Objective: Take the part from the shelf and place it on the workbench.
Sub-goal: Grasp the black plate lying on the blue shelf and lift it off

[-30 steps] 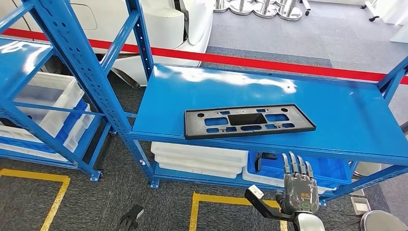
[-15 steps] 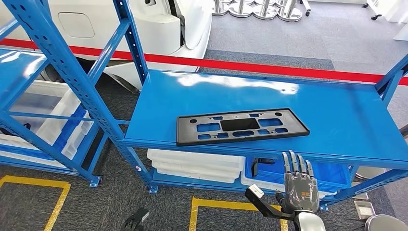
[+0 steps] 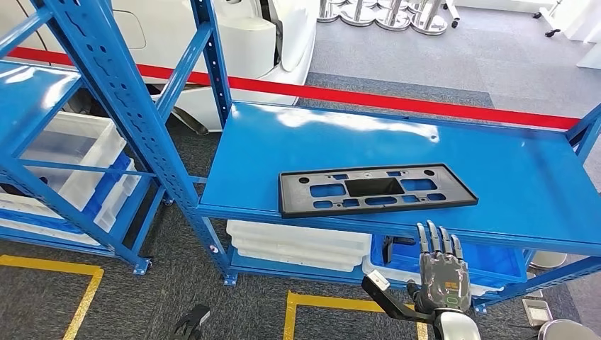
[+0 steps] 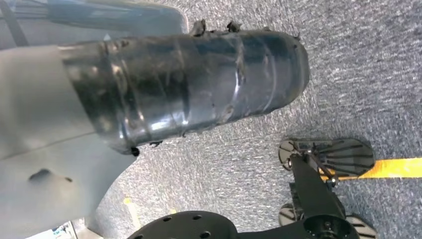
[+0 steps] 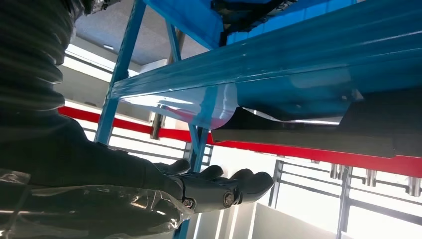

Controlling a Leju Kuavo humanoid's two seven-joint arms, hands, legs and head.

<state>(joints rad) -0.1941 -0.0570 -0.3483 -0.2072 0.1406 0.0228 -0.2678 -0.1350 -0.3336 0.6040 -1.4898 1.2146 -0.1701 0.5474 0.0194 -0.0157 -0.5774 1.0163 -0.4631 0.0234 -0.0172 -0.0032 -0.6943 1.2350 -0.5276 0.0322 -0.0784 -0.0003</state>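
The part (image 3: 375, 190) is a flat black rectangular plate with several cutouts. It lies near the front edge of the blue shelf (image 3: 496, 163). My right hand (image 3: 441, 273) is below and just in front of that edge, fingers straight and apart, holding nothing. In the right wrist view the same hand (image 5: 214, 186) reaches out flat beside the shelf, and the part's dark edge (image 5: 308, 142) shows on the shelf. My left hand (image 3: 191, 322) hangs low at the bottom of the head view as a small dark shape, and its fingers are unclear.
White bins (image 3: 298, 244) and a blue bin (image 3: 461, 251) sit on the lower level under the part. A second blue rack (image 3: 120, 106) with clear bins (image 3: 71, 142) stands to the left. A red belt is stretched behind the shelf, and yellow floor lines (image 3: 312, 301) mark the grey carpet.
The whole picture has shifted sideways, first one way and then back, so the camera has moved. The part lies unmoved on the shelf. My right hand stays open below the edge.
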